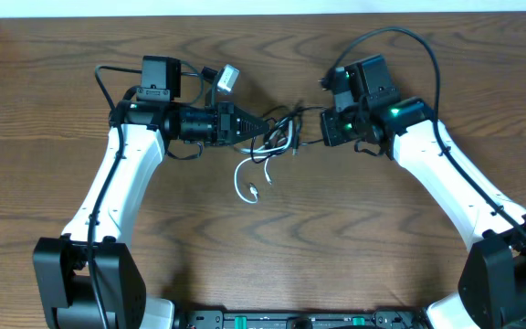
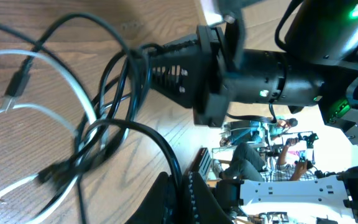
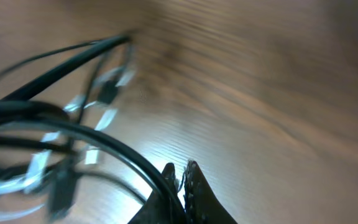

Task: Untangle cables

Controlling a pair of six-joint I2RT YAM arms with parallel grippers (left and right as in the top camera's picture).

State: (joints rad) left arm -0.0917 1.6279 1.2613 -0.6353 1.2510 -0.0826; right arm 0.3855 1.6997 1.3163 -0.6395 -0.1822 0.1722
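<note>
A tangle of black cables [image 1: 279, 133] and one white cable [image 1: 244, 181] hangs above the wooden table between my two grippers. My left gripper [image 1: 257, 128] reaches in from the left and is shut on a black cable [image 2: 154, 140] that runs between its fingers [image 2: 183, 186]. My right gripper [image 1: 321, 129] reaches in from the right; its fingers [image 3: 181, 176] are shut on a black cable [image 3: 114, 149]. The white cable [image 2: 73, 93] loops through the black ones in the left wrist view. The right gripper [image 2: 185, 65] also shows there, close over the tangle. The right wrist view is blurred.
The wooden table [image 1: 354, 247] stretches around the tangle. The white cable's plug ends [image 1: 255, 193] lie toward the front. The robot's own thicker black wires [image 1: 400, 37] arc above the right arm. A small silver camera block [image 1: 226, 79] sits by the left wrist.
</note>
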